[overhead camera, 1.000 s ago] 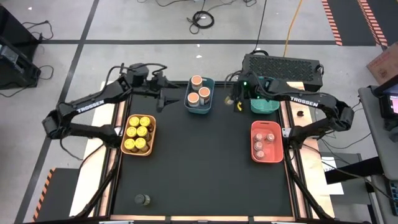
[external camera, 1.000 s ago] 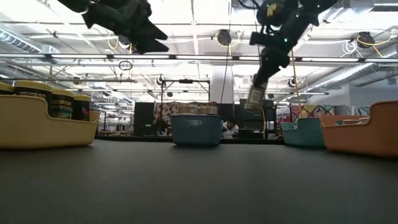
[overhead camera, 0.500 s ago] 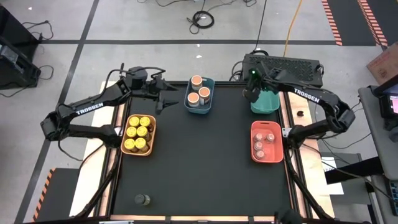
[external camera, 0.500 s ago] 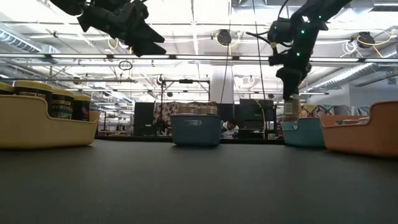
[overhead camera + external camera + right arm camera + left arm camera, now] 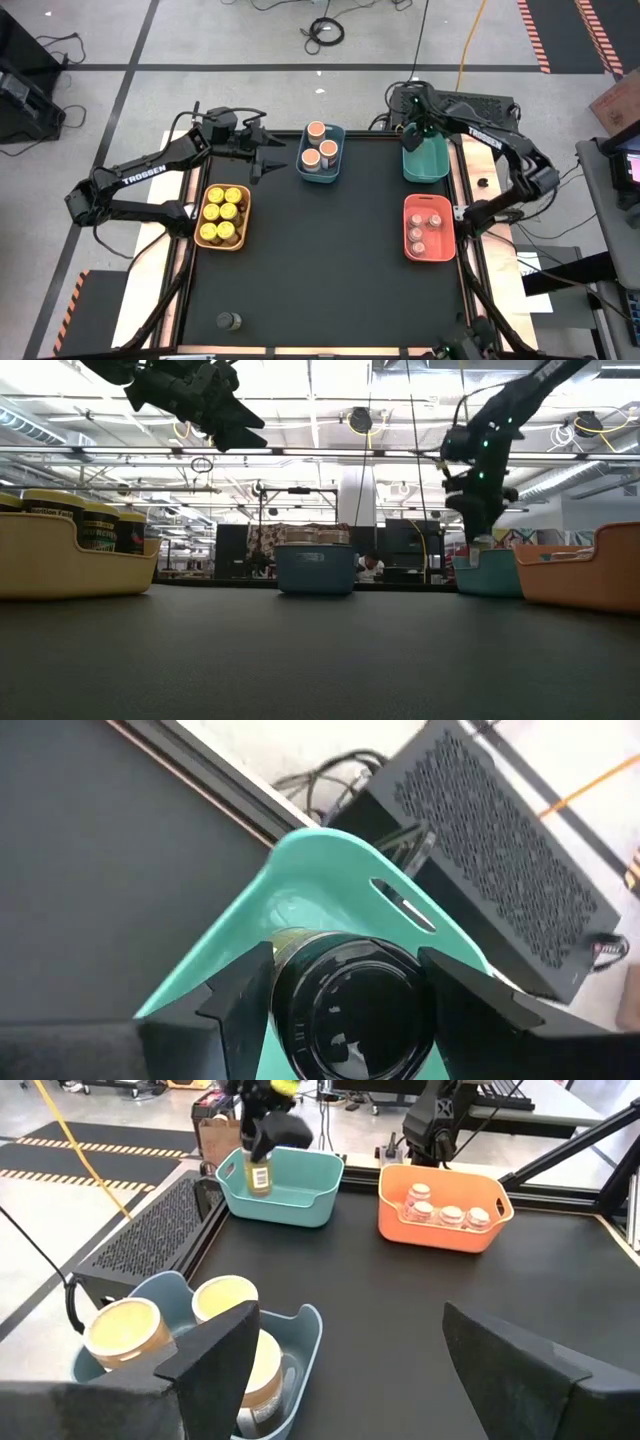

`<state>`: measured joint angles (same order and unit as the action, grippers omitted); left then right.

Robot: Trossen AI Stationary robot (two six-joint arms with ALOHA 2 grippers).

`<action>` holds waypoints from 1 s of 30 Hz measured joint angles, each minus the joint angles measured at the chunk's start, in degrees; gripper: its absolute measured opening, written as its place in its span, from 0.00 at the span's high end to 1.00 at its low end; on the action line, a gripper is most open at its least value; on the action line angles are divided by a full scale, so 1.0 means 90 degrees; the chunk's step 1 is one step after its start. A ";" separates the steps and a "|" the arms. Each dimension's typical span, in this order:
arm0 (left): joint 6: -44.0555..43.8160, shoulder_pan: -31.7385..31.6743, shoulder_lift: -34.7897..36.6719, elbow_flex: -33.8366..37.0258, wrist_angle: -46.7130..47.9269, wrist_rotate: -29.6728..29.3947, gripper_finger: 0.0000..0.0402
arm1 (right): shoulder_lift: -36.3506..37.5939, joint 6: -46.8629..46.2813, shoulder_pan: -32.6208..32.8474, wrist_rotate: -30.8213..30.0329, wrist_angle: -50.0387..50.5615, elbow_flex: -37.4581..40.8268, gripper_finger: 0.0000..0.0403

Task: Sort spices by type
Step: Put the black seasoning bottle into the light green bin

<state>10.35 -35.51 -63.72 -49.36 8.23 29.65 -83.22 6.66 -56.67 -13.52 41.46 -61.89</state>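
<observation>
The black table (image 5: 330,250) carries four bins. At two o'clock the right gripper (image 5: 414,128) clamps a dark olive jar (image 5: 259,1176) upright, long axis vertical, over the teal bin (image 5: 425,160); its label is unreadable. At ten o'clock the left gripper (image 5: 262,155), marked TROSSEN, hovers with fingers spread, empty.

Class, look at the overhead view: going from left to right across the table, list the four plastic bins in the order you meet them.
Yellow-orange bin of yellow-lidded jars → blue bin of tan-topped jars → teal bin → red-orange bin of small pinkish-topped jars, the last two nearly level.
</observation>
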 joint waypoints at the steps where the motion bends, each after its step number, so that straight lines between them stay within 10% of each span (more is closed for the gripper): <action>1: -0.0026 0.0000 0.0000 0.0000 0.0002 0.0007 0.21 | -0.0110 -0.0002 -0.0056 -0.0023 -0.0039 0.0002 0.45; 30: -0.0449 0.0003 0.0000 0.0000 0.0000 0.0013 0.21 | -0.0777 0.0455 -0.0205 0.0039 0.0042 -0.0198 0.24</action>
<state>6.31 -35.48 -63.72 -49.36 8.23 29.76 -90.21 10.75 -58.52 -13.17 41.84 -63.67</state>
